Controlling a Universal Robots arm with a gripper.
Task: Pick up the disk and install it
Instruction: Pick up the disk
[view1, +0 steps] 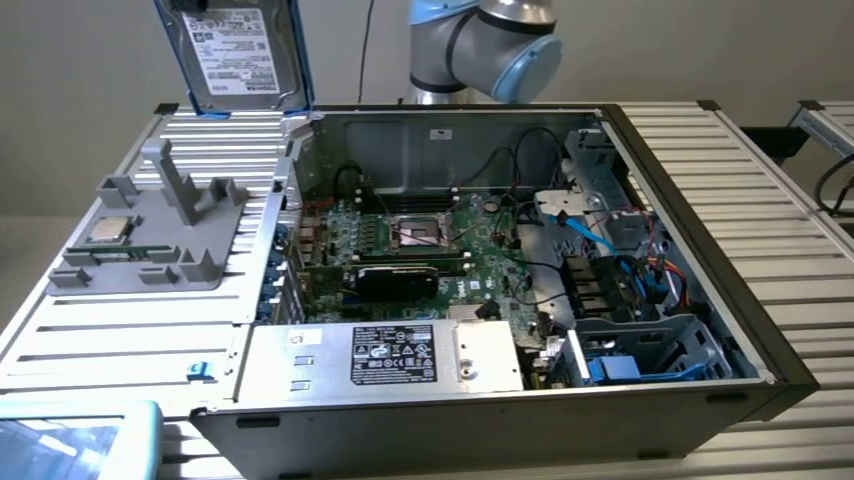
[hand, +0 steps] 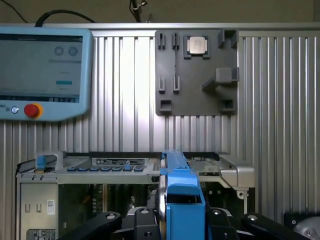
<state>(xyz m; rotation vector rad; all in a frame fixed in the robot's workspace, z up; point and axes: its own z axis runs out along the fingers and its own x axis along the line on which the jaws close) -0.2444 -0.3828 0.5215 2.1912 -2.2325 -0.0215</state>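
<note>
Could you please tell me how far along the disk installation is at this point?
Done: the disk has been picked up and hangs in the air. In hand: the gripper is shut on its blue frame. Left: the disk is not yet inside the open computer case.

Exterior view angled down over computer case (view1: 400, 145), wrist view overhead, sharing grey fixture (view1: 120, 272) (hand: 195, 85)

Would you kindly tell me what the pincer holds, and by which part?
The pincer holds the hard disk by the upper end of its blue frame.
</note>
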